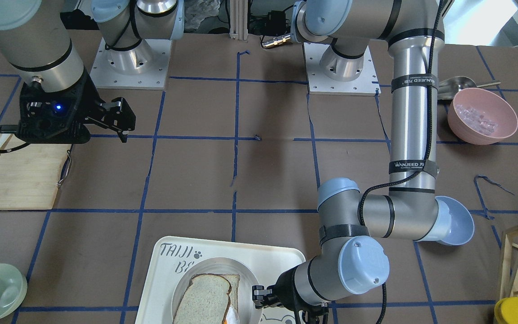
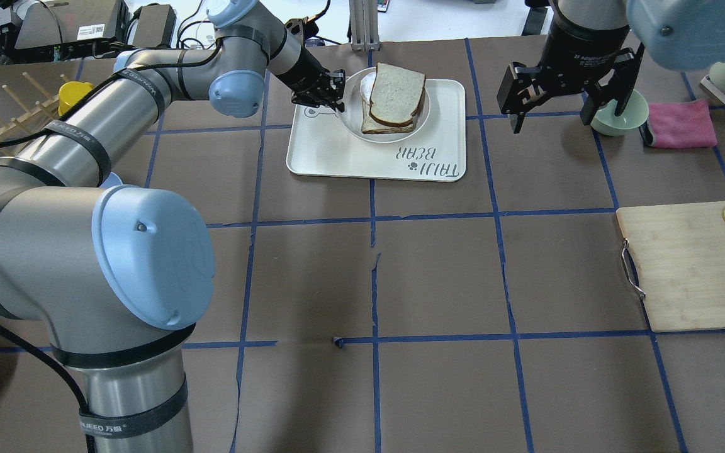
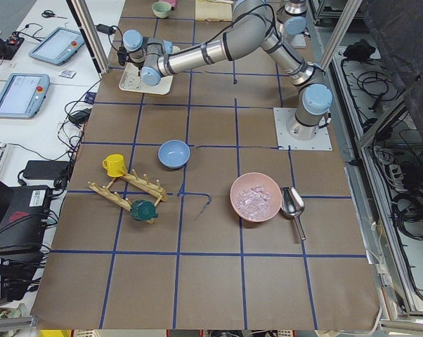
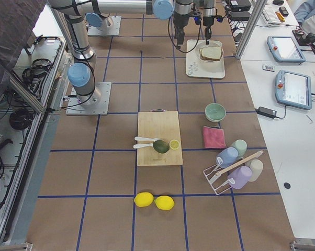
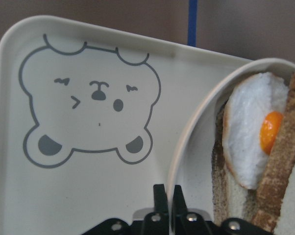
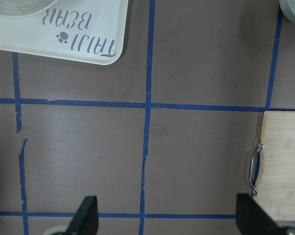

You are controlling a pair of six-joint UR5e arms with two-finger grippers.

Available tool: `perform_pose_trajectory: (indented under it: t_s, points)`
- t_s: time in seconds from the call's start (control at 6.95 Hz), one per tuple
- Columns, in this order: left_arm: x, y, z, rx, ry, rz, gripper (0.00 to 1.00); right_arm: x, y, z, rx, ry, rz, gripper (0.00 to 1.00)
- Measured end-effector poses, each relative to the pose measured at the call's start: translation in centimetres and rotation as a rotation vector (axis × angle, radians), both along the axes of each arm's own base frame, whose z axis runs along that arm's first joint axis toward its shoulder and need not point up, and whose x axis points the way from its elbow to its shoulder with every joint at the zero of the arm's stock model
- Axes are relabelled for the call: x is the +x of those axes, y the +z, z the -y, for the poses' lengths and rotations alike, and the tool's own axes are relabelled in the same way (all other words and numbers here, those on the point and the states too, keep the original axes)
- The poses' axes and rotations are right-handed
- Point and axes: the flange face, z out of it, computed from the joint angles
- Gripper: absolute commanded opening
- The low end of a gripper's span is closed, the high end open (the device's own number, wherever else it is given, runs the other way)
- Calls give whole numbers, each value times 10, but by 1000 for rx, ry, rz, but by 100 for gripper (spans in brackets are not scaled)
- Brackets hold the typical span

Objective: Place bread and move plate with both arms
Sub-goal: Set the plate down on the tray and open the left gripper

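The left arm (image 2: 85, 145) stretches low to the top centre of the overhead view. There the left gripper (image 2: 336, 95) has its jaws clamped on the rim of the plate (image 2: 387, 138). The bread (image 2: 397, 91) lies on this plate, inside the TAIJI BEAR tray (image 2: 337, 157). The right gripper (image 2: 552, 123) hangs over the worktop (image 2: 438, 270) at upper right, pointing down, with its jaws wide apart.

At the bottom edge of the front-facing view, you find the plate (image 1: 205, 265) and the bread (image 1: 207, 299) cut off. In the left wrist view, the bread hides part of the fried egg (image 5: 248, 132); the lower edge crops the left gripper (image 5: 169, 197).
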Motion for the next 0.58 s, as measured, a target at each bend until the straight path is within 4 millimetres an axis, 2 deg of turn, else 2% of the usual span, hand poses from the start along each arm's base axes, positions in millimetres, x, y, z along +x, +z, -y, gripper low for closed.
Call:
perform_pose_trajectory:
  t_s: [0.14, 0.29, 0.58]
  points:
    - [0, -9, -4, 3, -2, -3, 99, 0, 0, 0, 0, 1, 0, 100]
    - [0, -10, -6, -10, 1, -7, 100, 0, 0, 0, 1, 2, 0, 100]
    - [1, 3, -6, -30, 9, -7, 100, 0, -1, 0, 3, 2, -1, 100]
